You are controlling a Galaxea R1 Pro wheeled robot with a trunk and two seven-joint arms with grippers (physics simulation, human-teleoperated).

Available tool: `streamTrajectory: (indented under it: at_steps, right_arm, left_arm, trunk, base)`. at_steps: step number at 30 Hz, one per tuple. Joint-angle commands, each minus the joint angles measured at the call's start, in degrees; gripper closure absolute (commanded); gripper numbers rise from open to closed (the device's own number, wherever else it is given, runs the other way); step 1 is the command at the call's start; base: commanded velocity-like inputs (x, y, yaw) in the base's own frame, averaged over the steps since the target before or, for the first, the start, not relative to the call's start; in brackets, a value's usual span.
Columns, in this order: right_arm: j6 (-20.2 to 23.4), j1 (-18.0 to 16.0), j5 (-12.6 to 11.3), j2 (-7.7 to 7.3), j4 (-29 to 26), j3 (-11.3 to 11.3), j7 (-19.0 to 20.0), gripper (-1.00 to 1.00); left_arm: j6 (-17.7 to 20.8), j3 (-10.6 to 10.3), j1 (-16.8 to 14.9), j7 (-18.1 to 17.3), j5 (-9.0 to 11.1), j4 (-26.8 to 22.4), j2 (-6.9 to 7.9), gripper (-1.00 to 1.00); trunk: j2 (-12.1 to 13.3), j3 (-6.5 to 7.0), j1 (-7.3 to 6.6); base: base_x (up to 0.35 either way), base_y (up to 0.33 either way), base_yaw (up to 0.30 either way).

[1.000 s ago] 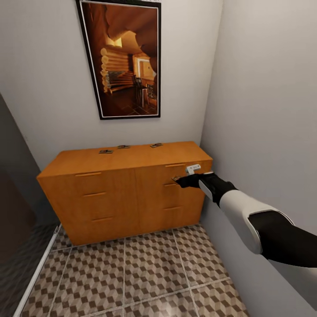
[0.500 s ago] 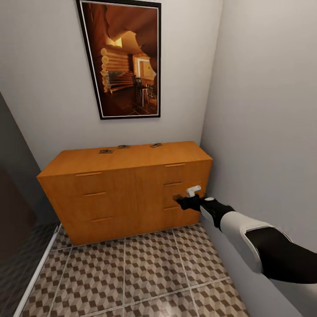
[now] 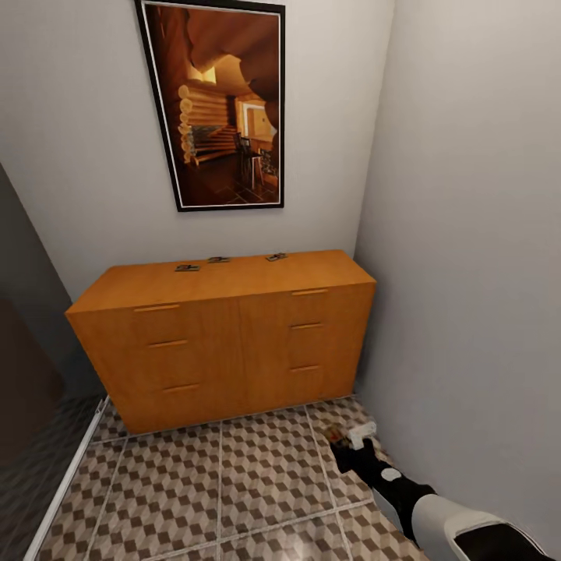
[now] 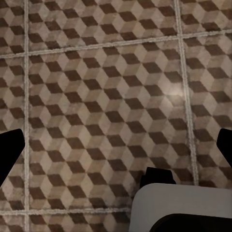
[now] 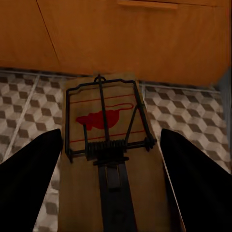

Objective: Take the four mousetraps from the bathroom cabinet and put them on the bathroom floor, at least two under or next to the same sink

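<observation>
Right tool grips a mousetrap — low over bathroom floor

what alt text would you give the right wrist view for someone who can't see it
A wooden mousetrap with dark wire parts and a red mouse print sits between the two dark fingers of the right tool, seen from close up. Beyond it lie cube-patterned floor tiles and the orange-brown cabinet front.

No readable text anywhere; mousetrap board bears only red mouse-shaped mark and thin red lines.
</observation>
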Motion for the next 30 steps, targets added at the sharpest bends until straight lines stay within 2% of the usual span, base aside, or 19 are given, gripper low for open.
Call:
streamTrajectory:
  at_steps: [1, 7, 11, 13, 17, 24, 30]
  right_arm:
    - [-1.22, 1.28, 0.1, 0.01, 0.05, 0.01, -0.57, 1.0]
    - [-6.41, 7.06, 0.13, 0.01, 0.08, 0.02, -1.56, 1.0]
    - [-8.87, 9.61, 0.08, 0.25, 0.12, 0.02, -1.68, 1.0]
    - [-11.99, 12.68, 0.05, 0.99, 0.13, 0.02, -1.76, 1.0]
    - [-13.17, 13.98, 0.05, 1.33, 0.14, 0.02, -3.23, 1.0]
    - [-13.37, 14.56, 0.04, 1.13, 0.09, -0.06, -8.25, 1.0]
    - [-13.37, 14.59, 0.04, 1.16, 0.06, -0.07, -8.64, 1.0]
  left_arm:
    - [-0.13, 0.02, 0.01, 0.01, 0.06, -0.03, -0.01, -1.0]
    - [-0.17, 0.01, 0.01, 0.01, 0.06, -0.03, -0.03, -1.0]
    - [-0.17, 0.07, 0.01, 0.01, 0.1, -0.06, -0.03, -1.0]
    - [-0.17, 0.09, 0.01, 0.01, 0.14, -0.1, -0.03, -1.0]
    - [-0.17, 0.1, 0.01, 0.01, 0.15, -0.07, -0.03, -1.0]
    - [-0.17, 0.03, 0.01, 0.01, 0.15, -0.11, -0.11, -1.0]
    - [-0.17, 0.02, 0.01, 0.01, 0.15, -0.12, -0.12, -1.0]
  trunk:
    - [-0.03, -0.04, 0.0]
    - [-0.03, -0.04, 0.0]
    - [-0.03, -0.04, 0.0]
    - [-0.03, -0.04, 0.0]
    - [-0.03, -0.04, 0.0]
    - [-0.03, -0.04, 0.0]
    - [-0.03, -0.04, 0.0]
  base:
    - [0.0, 0.0, 0.0]
    - [0.0, 0.0, 0.0]
    - [0.0, 0.0, 0.0]
    - [0.0, 0.0, 0.0]
    - [0.0, 0.0, 0.0]
    - [0.0, 0.0, 0.0]
    - [0.0, 0.0, 0.0]
